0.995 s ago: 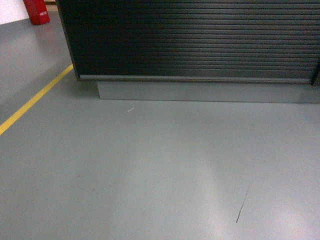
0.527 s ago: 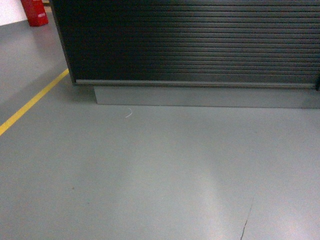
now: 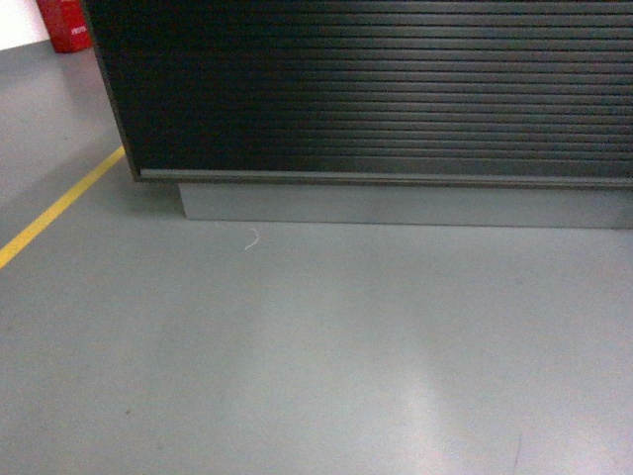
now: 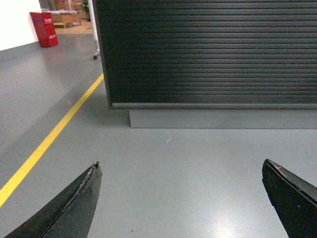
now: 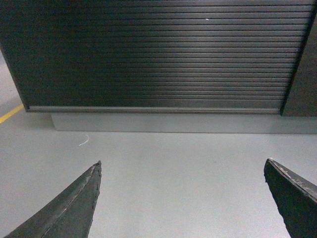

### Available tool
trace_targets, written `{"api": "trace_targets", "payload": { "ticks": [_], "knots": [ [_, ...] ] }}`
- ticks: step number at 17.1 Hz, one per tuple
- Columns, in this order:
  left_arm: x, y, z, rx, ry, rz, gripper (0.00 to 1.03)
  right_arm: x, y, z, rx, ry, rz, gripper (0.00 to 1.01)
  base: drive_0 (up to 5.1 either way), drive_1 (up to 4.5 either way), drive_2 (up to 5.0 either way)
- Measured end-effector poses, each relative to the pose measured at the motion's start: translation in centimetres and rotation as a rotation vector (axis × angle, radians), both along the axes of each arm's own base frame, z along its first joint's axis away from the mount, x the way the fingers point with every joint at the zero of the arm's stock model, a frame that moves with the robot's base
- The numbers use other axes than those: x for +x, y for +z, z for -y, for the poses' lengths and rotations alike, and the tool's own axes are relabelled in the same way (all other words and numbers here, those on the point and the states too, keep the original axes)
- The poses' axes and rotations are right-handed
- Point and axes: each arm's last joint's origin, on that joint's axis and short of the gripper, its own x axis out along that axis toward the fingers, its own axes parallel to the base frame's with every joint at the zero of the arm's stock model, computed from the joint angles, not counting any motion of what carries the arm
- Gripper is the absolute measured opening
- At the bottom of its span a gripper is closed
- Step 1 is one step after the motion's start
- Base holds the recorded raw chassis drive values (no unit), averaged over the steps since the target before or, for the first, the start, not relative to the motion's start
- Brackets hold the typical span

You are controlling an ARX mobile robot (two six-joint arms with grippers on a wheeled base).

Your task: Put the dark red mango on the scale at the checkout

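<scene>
Checkout (image 3: 376, 89) nearer and larger than before, both grippers wide apart.

Dark ribbed checkout (image 3: 376, 89) on grey base

The checkout (image 3: 376, 89) is cut off by the top and right edges of the head view, so only its ribbed front and grey base are seen. A red object (image 3: 64, 25) is clipped at the upper left corner and cannot be identified. Each pincer is shown only as two dark fingertips (image 4: 74, 203) (image 5: 69, 206) cropped by the lower edge.
</scene>
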Motion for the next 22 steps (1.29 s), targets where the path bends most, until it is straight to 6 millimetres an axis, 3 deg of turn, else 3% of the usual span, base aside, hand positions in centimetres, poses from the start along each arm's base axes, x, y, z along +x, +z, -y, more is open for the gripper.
{"api": "trace_targets", "payload": {
  "ticks": [22],
  "knots": [
    [0.0, 0.0, 0.0, 0.0, 0.0, 0.0, 0.98, 0.0, -0.02, 0.0, 0.0, 0.0, -0.002, 0.98, 0.0, 3.92, -3.9]
  ]
}}
